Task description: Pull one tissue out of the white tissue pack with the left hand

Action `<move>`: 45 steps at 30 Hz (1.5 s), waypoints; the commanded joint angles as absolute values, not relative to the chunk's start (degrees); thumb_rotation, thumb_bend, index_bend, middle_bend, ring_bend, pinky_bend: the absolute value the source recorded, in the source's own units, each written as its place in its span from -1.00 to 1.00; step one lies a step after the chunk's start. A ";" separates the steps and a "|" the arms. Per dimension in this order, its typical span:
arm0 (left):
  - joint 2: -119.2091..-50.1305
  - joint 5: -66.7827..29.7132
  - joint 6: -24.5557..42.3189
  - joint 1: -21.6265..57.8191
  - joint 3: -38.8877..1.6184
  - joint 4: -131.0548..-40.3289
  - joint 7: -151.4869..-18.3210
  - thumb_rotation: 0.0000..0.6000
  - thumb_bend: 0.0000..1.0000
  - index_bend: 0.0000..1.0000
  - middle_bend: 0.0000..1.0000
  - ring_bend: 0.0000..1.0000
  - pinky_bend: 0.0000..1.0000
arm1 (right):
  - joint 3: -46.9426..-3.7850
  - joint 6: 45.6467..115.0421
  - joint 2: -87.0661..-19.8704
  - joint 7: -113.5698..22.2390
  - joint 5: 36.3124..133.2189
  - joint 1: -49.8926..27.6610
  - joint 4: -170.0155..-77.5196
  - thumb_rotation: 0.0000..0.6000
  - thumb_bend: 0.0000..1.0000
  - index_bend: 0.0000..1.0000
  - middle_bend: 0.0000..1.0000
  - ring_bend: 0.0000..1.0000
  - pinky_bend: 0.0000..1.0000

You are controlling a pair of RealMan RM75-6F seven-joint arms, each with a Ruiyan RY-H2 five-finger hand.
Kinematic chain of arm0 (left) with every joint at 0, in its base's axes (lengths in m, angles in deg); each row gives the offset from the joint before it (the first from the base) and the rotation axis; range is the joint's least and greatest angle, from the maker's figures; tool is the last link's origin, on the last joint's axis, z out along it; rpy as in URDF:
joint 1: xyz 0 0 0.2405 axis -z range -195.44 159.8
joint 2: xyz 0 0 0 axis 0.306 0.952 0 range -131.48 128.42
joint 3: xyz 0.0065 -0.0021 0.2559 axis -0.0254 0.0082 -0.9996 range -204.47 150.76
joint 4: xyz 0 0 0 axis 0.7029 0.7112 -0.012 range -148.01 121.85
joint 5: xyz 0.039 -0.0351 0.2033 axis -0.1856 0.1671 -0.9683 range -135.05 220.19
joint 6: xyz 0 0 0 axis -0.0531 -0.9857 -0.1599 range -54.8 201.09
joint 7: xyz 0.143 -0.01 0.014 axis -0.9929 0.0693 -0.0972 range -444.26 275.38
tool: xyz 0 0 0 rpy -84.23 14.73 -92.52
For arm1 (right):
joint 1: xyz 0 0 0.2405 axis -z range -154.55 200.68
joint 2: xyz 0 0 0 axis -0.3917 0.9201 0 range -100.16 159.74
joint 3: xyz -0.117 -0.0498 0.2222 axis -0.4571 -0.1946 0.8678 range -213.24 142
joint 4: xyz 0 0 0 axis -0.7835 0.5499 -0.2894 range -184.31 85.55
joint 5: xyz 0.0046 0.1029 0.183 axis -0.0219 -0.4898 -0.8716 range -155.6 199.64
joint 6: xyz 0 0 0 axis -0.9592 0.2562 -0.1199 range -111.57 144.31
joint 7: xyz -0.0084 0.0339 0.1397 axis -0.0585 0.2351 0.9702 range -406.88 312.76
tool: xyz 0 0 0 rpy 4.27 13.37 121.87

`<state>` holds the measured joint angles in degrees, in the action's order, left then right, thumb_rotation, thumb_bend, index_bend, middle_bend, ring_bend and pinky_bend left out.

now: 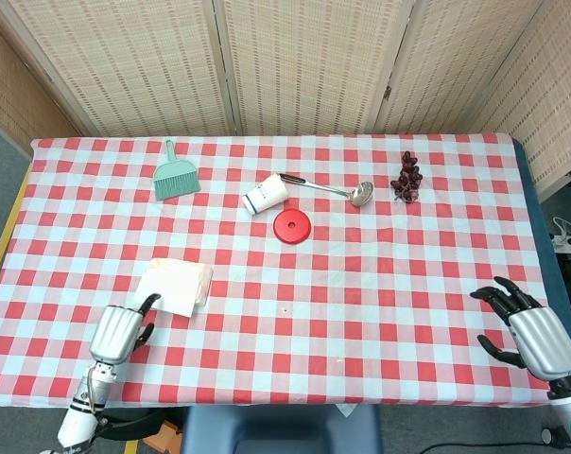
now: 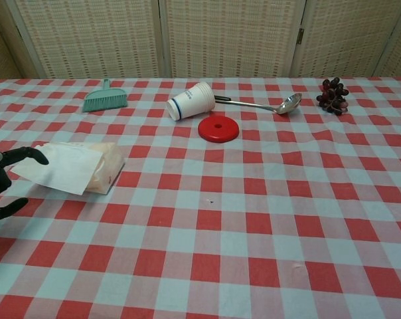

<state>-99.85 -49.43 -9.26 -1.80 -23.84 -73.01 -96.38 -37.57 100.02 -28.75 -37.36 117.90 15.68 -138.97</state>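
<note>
The white tissue pack (image 1: pixel 184 280) (image 2: pixel 102 165) lies on the left part of the checked table, with a tissue sheet (image 1: pixel 166 288) (image 2: pixel 58 169) sticking out of it toward the front left. My left hand (image 1: pixel 119 331) (image 2: pixel 2 181) hovers just in front and to the left of that sheet, fingers spread and holding nothing. In the chest view its dark fingertips (image 2: pixel 34 153) show just in front of the sheet's left edge. My right hand (image 1: pixel 528 329) stays near the table's front right corner, fingers apart and empty; the chest view does not show it.
At the back stand a green hand brush (image 1: pixel 175 174), a tipped white paper cup (image 1: pixel 266 194), a metal ladle (image 1: pixel 331 189), a red disc (image 1: pixel 292 225) and a bunch of dark grapes (image 1: pixel 407 177). A woven screen closes off the far side.
</note>
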 commanded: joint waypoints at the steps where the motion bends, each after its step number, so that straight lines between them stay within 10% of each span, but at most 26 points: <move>1: -102.40 -48.83 -8.61 -0.53 -23.08 -69.97 -95.87 1.00 -0.31 -0.34 1.00 1.00 1.00 | -37.54 99.85 -28.72 -37.40 117.74 15.64 -139.01 1.00 -0.61 -0.48 -0.52 -0.84 -0.35; 31: -113.54 -46.75 -7.38 3.60 -22.55 -51.98 -91.20 1.00 -0.30 -0.43 1.00 1.00 1.00 | -37.61 99.93 -28.56 -36.84 118.00 15.60 -138.96 1.00 -0.61 -0.47 -0.52 -0.84 -0.35; 45: -116.94 -45.35 -12.62 4.65 -19.83 -47.62 -86.90 1.00 -0.04 0.36 1.00 1.00 1.00 | -37.73 99.61 -28.54 -37.32 118.04 15.51 -139.09 1.00 -0.61 -0.47 -0.52 -0.84 -0.35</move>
<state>-116.86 -45.44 -12.53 4.55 -19.93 -47.73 -86.98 -37.73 99.60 -28.55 -37.33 118.03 15.50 -139.09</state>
